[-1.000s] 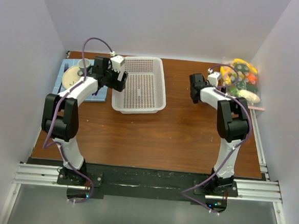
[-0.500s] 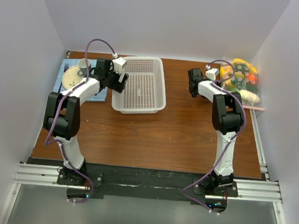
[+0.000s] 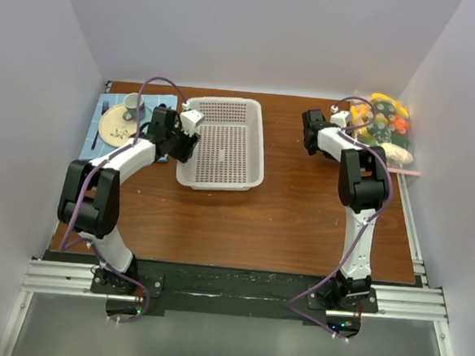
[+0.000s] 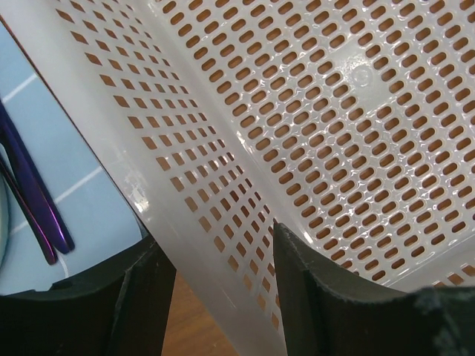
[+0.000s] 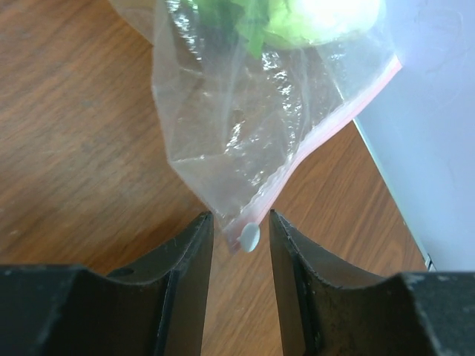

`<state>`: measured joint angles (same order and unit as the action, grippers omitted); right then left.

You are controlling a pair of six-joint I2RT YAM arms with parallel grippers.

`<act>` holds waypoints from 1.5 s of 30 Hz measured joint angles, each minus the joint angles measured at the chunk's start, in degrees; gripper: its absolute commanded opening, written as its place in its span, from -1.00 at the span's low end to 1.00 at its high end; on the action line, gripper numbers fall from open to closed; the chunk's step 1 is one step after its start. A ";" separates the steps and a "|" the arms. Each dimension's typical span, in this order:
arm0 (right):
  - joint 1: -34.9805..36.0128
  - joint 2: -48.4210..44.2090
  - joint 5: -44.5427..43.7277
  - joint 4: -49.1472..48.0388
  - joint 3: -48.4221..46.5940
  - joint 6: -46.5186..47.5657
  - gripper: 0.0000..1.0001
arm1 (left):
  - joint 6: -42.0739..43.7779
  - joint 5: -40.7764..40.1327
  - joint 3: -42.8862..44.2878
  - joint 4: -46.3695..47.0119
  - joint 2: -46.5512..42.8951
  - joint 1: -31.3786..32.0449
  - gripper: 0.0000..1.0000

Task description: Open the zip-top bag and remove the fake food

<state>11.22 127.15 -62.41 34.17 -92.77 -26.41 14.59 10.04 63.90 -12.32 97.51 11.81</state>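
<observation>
The zip-top bag (image 3: 381, 129) lies at the far right of the table against the wall, holding the fake food (image 3: 379, 114): yellow, orange and green pieces. In the right wrist view the bag's clear corner (image 5: 245, 111) and pinkish zipper strip (image 5: 326, 122) point at my right gripper (image 5: 239, 256). It is open, and the white zipper slider (image 5: 250, 237) sits between its fingers, untouched. Green food (image 5: 319, 15) shows at the top. In the top view the right gripper (image 3: 347, 130) is mostly hidden by its arm. My left gripper (image 3: 183, 144) holds the basket's left wall (image 4: 215, 215).
The white mesh basket (image 3: 224, 140) stands at the back middle. A blue mat (image 3: 101, 144) with a plate (image 3: 113, 124), a cup (image 3: 133, 101) and purple utensils (image 4: 37, 215) lies at the back left. White walls close in both sides (image 5: 438, 148).
The left gripper has dragged the basket a little nearer, turning it slightly. The right gripper has closed in on the bag's corner and barely moved in the last half second.
</observation>
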 measured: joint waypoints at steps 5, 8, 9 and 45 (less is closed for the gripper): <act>-1.84 0.00 0.70 1.44 0.00 -0.63 -0.26 | 0.90 1.22 -4.44 -1.92 -4.90 0.04 0.11; -2.12 0.00 1.05 1.81 0.02 -0.68 -0.45 | 0.92 2.29 -5.66 -3.26 -7.48 0.50 0.11; -2.14 0.00 1.22 1.84 0.09 -0.70 -0.54 | 0.92 2.62 -6.05 -3.56 -8.39 0.83 0.11; 18.23 -40.15 7.65 9.60 16.26 -7.89 -1.00 | -1.44 13.07 -15.63 -12.44 -20.39 11.52 0.70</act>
<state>29.45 87.00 -54.76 43.77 -76.51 -34.30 13.15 23.11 48.27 -24.75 77.12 23.33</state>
